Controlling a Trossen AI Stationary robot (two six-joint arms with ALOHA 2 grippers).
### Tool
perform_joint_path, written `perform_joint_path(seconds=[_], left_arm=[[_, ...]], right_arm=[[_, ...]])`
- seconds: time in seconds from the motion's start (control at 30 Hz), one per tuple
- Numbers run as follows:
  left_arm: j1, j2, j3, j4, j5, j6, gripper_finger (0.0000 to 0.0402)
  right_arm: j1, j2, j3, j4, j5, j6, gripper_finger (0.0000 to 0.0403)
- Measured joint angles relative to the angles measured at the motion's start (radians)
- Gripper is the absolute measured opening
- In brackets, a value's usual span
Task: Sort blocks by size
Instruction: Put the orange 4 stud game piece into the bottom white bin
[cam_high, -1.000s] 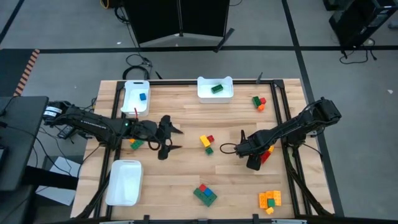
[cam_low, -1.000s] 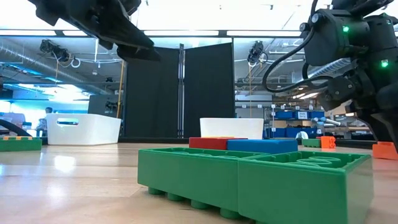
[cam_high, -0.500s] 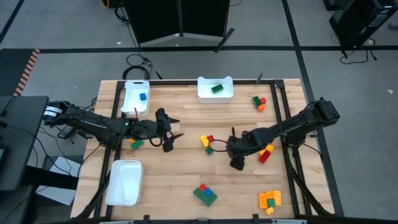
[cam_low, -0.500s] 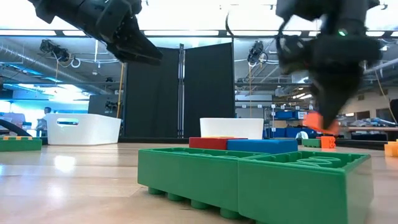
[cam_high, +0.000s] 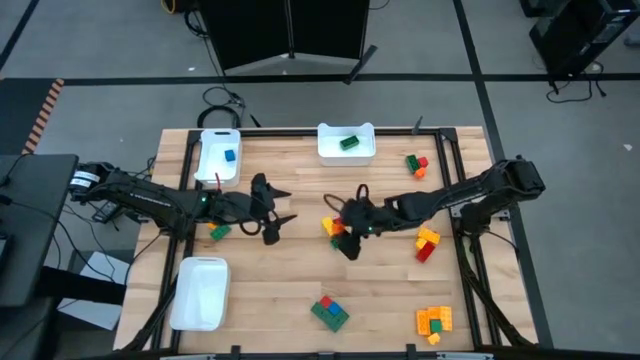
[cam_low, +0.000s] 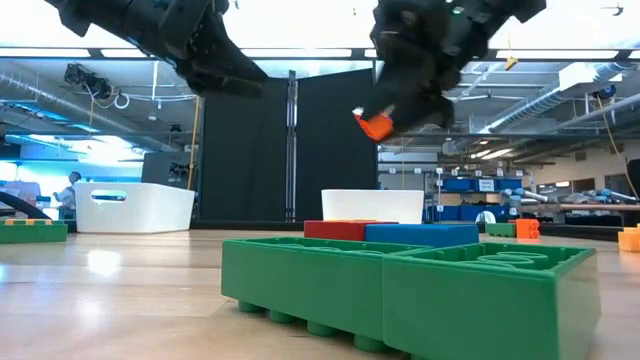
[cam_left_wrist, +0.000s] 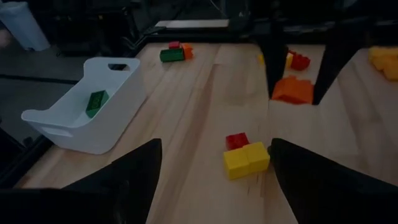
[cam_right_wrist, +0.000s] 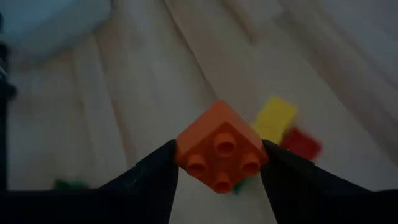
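- Right pincer (cam_high: 343, 232) is clamped on a small orange block (cam_right_wrist: 221, 146) with four studs; both fingers press its sides, and it hangs well clear of the counter (cam_high: 290, 290) in the low view.
- Right under that pincer sits the yellow-and-red cluster (cam_high: 331, 226), blurry behind the held block in the right wrist view.
- Left pincer (cam_high: 277, 216) hovers with its fingers spread wide, nothing between them, and doesn't touch anything.
- Just behind the left pincer, toward its own arm, there's a green-and-orange block (cam_high: 218, 231).
- In the left wrist view, left of the cluster, is the white tray (cam_left_wrist: 93, 115) with a green block (cam_left_wrist: 96, 102) in it.
- Other blocks lie well apart from both pincers: a green/blue/red cluster (cam_high: 328, 311) near the front edge, an orange pile (cam_high: 433, 321) at the corner.
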Motion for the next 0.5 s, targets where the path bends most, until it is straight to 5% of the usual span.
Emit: perform_joint_path(seconds=[0.5], left_arm=[[0.0,0.0,0.0,0.111,0.029,0.001,0.031]], right_arm=[[-0.103,0.0,0.001,0.402,-0.064,-0.071,0.0216]])
